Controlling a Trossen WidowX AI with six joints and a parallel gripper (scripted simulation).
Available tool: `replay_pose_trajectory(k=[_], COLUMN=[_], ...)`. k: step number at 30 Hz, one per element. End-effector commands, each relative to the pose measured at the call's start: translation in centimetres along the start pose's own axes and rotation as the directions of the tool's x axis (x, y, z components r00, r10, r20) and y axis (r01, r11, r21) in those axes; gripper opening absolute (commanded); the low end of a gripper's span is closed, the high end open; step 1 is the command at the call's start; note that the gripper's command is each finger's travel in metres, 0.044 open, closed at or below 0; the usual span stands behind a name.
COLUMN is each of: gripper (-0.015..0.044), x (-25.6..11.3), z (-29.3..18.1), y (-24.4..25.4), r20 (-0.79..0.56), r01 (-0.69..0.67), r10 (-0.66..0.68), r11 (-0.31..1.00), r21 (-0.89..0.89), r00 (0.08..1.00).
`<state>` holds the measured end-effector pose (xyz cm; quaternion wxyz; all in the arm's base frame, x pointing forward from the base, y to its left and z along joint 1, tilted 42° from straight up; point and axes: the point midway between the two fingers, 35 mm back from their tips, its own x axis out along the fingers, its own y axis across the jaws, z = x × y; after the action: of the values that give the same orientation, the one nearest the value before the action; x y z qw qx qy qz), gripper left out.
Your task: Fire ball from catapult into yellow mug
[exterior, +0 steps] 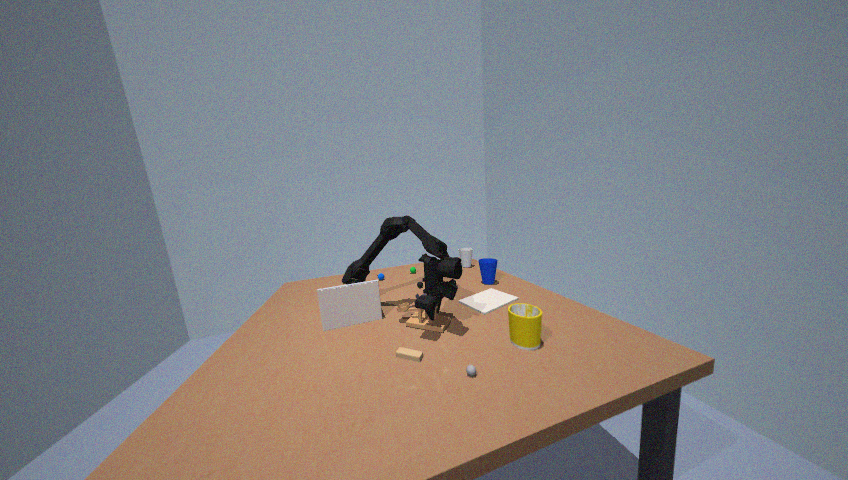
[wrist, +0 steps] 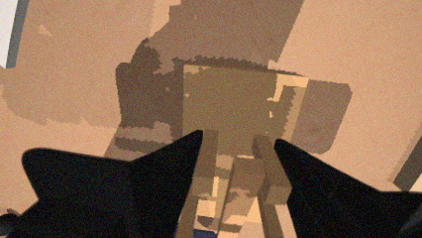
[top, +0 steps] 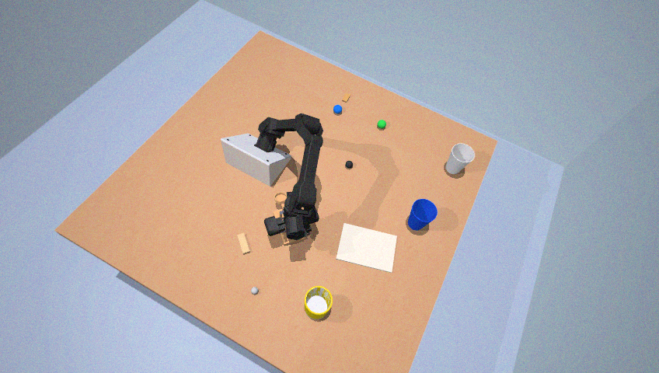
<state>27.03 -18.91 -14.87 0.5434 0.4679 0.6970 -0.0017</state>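
My gripper (exterior: pixel 432 309) (wrist: pixel 238 141) is shut on the wooden catapult (top: pixel 277 214) (exterior: pixel 425 325) (wrist: pixel 228 104), with a finger on each side of its frame. The catapult's ring-shaped cup points away from the yellow mug (top: pixel 318 315) (exterior: pixel 524 327), and I see no ball in it. The mug stands upright near the front. A grey ball (top: pixel 254 290) (exterior: pixel 471 371), a black ball (top: pixel 349 164) (exterior: pixel 420 284), a blue ball (top: pixel 337 109) (exterior: pixel 380 276) and a green ball (top: pixel 381 123) (exterior: pixel 412 270) lie on the table. The arm hides much of the catapult; I cannot tell if its base touches the table.
A white box-like stand (top: pixel 247 159) (exterior: pixel 349 304) is near the arm's base. A white sheet (top: pixel 367 247) (exterior: pixel 489 300) lies beside the catapult. A wooden block (top: pixel 243 243) (exterior: pixel 409 354) is on its other side. A blue cup (top: pixel 420 217) (exterior: pixel 487 270) and a white cup (top: pixel 458 159) (exterior: pixel 465 257) stand farther off.
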Motion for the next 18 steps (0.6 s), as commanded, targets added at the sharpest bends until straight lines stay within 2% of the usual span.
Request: replay_pose_trajectory(k=[1,10,13,18], gripper=[0.0131,0.0368,0.0440,0.0440], x=[-0.1,-0.1,-2.1,-9.2], z=[0.0,0.0,0.3,0.1], y=[0.0,0.0,0.0,-0.1], r20=[0.001,0.001,0.001,0.001], r01=[0.000,0.000,0.001,0.003], r10=[0.000,0.000,-0.001,-0.003], r11=[1.000,1.000,1.000,1.000], r21=[-0.003,-0.003,-0.002,0.001], r00=[1.000,1.000,1.000,1.000])
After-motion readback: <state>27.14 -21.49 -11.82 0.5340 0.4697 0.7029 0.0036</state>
